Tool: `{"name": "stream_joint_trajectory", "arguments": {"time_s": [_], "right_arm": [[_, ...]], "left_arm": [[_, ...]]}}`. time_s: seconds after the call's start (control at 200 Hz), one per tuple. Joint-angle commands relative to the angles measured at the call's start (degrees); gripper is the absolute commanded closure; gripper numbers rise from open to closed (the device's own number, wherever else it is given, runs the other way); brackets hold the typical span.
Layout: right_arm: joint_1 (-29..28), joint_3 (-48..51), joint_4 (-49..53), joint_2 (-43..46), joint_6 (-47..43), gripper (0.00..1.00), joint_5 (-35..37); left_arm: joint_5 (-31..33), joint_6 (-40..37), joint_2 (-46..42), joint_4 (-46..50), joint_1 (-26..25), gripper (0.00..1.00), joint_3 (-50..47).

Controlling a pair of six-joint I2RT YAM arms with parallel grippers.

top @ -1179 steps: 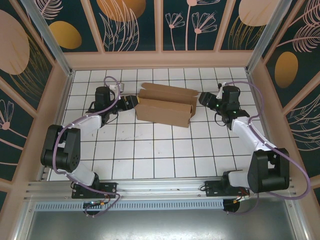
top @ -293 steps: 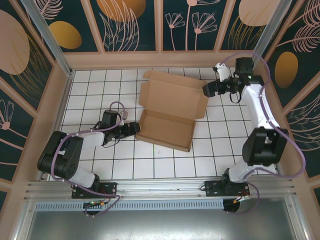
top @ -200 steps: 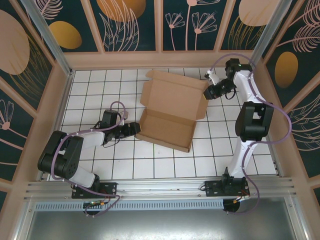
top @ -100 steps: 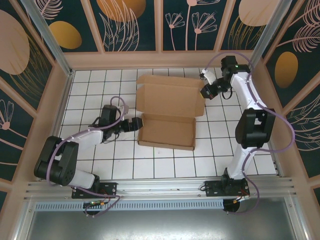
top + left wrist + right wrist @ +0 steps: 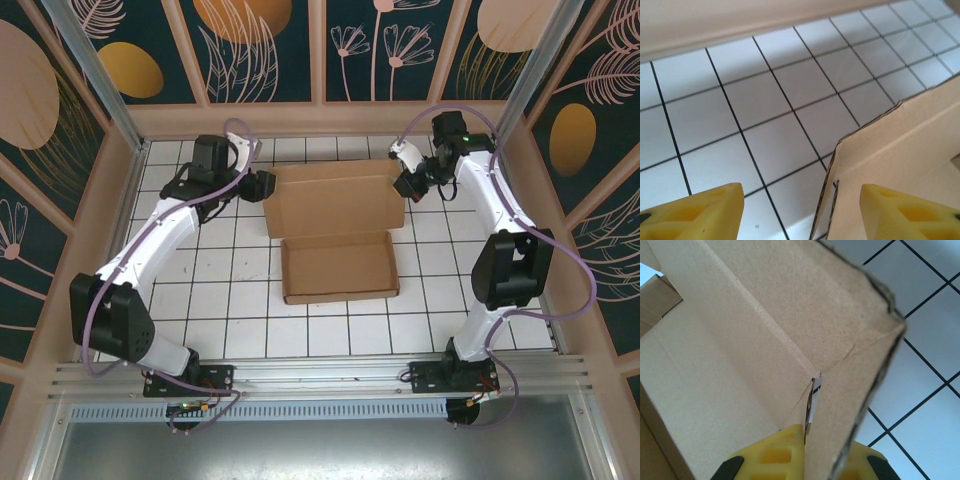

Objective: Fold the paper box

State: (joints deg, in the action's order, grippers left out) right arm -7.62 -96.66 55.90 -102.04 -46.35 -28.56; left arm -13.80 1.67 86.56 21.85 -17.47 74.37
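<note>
While its lid (image 5: 335, 205) stood raised, step: paper box (image 5: 338, 268) probably at side-flap folding.
Box place: lay on tiled table (image 5: 250, 330), between both grippers.
Left gripper (image 5: 262, 186): at box's left lid end, fingers spread about the cardboard edge.
Right gripper (image 5: 404, 185): at box's right lid end, pinched side flap (image 5: 850, 405).
Next: probably called for turning flaps inward, then lowering lid.
Count: 1 box, 2 grippers.

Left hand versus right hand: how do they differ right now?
The left hand is open, gripping nothing; the right hand is shut on a flap of the box. The left hand sits at the box's left edge, the right hand at its right edge. Both are at its far half.
</note>
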Motion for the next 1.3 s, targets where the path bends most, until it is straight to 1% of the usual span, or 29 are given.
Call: {"name": "stream_joint_trajectory", "arguments": {"time_s": [0.0,0.075,0.13,0.225,0.28,0.36,0.405,0.515,0.581,0.641,0.731,0.826,0.871,0.911,0.946,1.051,1.116,1.181,1.226,1.296], "right_arm": [[-0.1,-2.0,0.5,2.6,-1.8,1.0,0.6],[0.0,-2.2,0.4,2.7,-2.1,1.0,-0.3],[0.0,-2.5,0.5,2.6,-2.2,1.0,-0.4],[0.0,-3.0,1.0,2.1,-2.2,1.0,-0.1],[-0.1,-3.3,1.1,2.0,-2.1,1.0,0.0],[-0.1,-3.6,0.8,2.0,-1.8,1.0,-0.2],[0.0,-3.8,0.5,2.0,-1.2,1.0,-0.4],[-0.2,-3.7,-1.6,2.7,2.0,1.0,-1.1],[-0.4,-2.5,-5.0,3.8,6.6,1.0,-0.4],[-0.9,-0.8,-9.8,5.1,12.5,1.0,2.1],[-2.7,3.5,-17.9,7.8,21.0,1.0,7.5],[-5.1,12.4,-29.1,13.0,29.2,1.0,15.0],[-6.4,16.7,-34.5,15.4,33.2,1.0,18.9],[-7.4,20.0,-38.5,17.2,36.4,1.0,20.7],[-8.0,22.7,-42.0,18.4,40.1,1.0,22.1],[-9.6,27.4,-47.1,20.2,49.5,1.0,26.7],[-11.4,30.7,-51.0,21.1,53.2,1.0,31.8],[-12.6,33.5,-54.6,21.8,56.0,1.0,34.8],[-13.3,35.3,-57.3,22.2,58.7,1.0,38.7],[-14.2,38.0,-61.8,22.6,62.4,1.0,42.7]], "left_arm": [[-1.5,-4.2,1.7,9.0,0.1,0.36,1.8],[-2.1,-4.6,2.8,9.6,0.1,0.34,2.2],[-2.5,-4.7,3.7,10.2,0.1,0.37,2.6],[-2.6,-4.8,4.6,11.3,0.0,0.51,3.1],[-3.2,-4.9,4.6,11.4,0.0,0.57,3.2],[-3.5,-4.9,4.6,11.5,0.1,0.73,3.3],[-3.5,-4.8,4.6,11.3,0.0,0.8,3.3],[-4.7,-4.0,4.5,10.2,0.0,0.9,3.6],[-5.2,-3.1,4.3,8.4,0.1,0.95,3.8],[-5.4,-2.0,4.1,6.1,0.0,1.0,3.8],[-5.1,0.5,4.1,1.8,0.0,1.0,3.9],[-5.7,3.9,4.0,-4.3,-0.1,1.0,3.0],[-7.1,5.6,4.0,-7.7,-0.2,1.0,2.0],[-9.1,7.2,4.0,-10.7,-0.2,1.0,1.3],[-9.7,8.7,4.0,-13.3,-0.6,1.0,0.5],[-6.9,9.3,4.6,-17.7,-3.0,1.0,-0.1],[-5.6,9.5,4.9,-20.2,-4.2,1.0,-1.1],[-4.1,10.4,4.7,-23.6,-5.0,1.0,-3.0],[-3.2,10.7,4.4,-25.9,-5.5,1.0,-4.5],[-1.9,10.9,4.2,-28.7,-6.0,1.0,-6.4]]}}
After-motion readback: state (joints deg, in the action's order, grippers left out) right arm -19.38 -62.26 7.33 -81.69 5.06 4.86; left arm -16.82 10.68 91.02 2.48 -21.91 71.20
